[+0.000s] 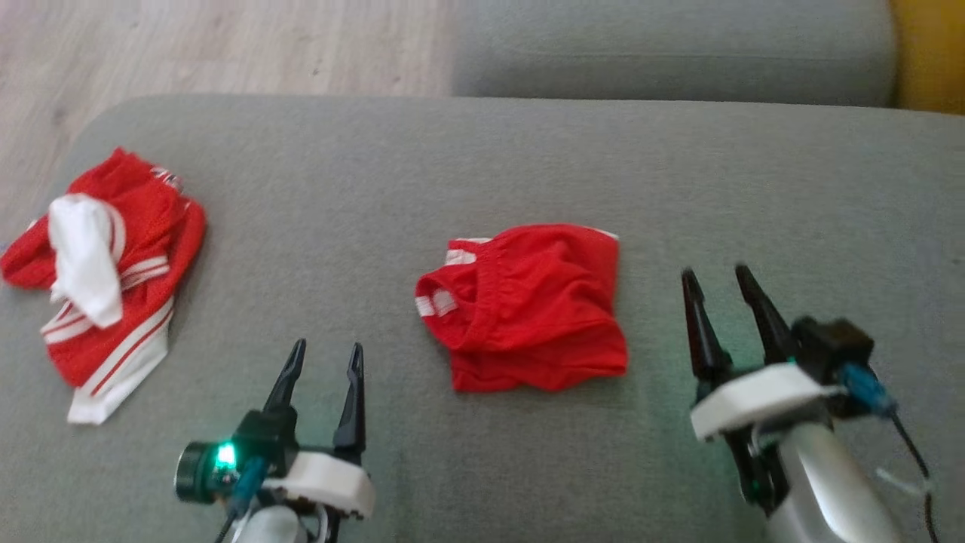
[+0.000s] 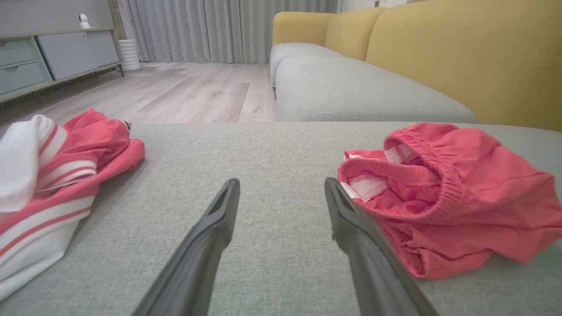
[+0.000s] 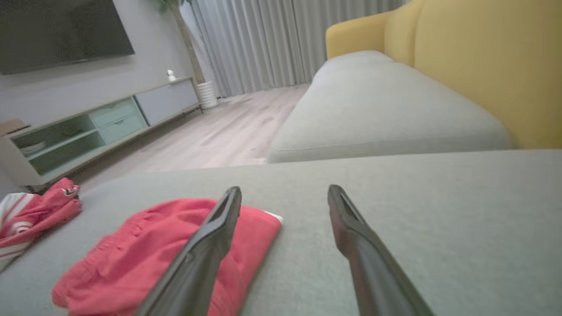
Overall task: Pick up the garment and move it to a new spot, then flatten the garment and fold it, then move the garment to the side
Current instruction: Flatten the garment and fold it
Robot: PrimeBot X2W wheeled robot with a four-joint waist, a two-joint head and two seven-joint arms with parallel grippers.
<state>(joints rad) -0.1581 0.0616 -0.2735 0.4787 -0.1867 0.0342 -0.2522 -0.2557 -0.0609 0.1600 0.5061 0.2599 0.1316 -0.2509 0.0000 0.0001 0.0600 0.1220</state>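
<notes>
A red garment lies folded in a rough square on the middle of the grey cushion; it also shows as the garment and garment in the wrist views. My left gripper is open, low on the cushion to the garment's left, apart from it. To the garment's right my right gripper hovers open with nothing between its fingers.
A second red and white garment lies crumpled at the cushion's left end, near its edge. Wooden floor lies beyond. Another grey seat with a yellow backrest stands behind. A TV cabinet lines the far wall.
</notes>
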